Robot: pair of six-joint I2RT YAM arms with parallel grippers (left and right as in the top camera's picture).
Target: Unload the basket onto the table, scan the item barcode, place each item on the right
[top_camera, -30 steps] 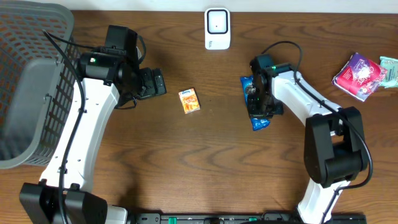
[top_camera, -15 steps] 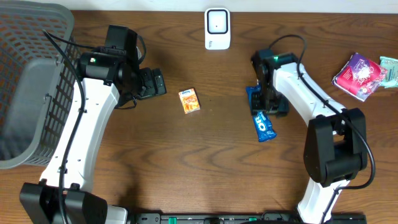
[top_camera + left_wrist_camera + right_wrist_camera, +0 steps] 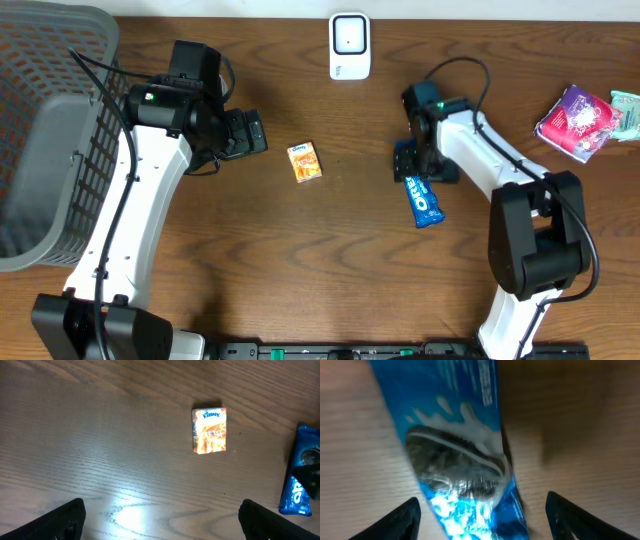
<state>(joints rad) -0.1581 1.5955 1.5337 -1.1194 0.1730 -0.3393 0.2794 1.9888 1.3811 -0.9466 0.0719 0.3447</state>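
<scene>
My right end effector (image 3: 420,162) is spread over the upper end of the Oreo pack (image 3: 425,201), which lies flat on the desk (image 3: 330,270). My left end effector (image 3: 248,132) is spread wide and holds nothing.

Open middle, crowded edges
Bare bench (image 3: 330,270) spreads between the tissue pack (image 3: 305,162) and the Oreo packet (image 3: 424,200); the basket (image 3: 40,150) walls off the left side, the scanner (image 3: 350,46) stands at the far edge, and pouches (image 3: 578,118) crowd the right corner.
</scene>
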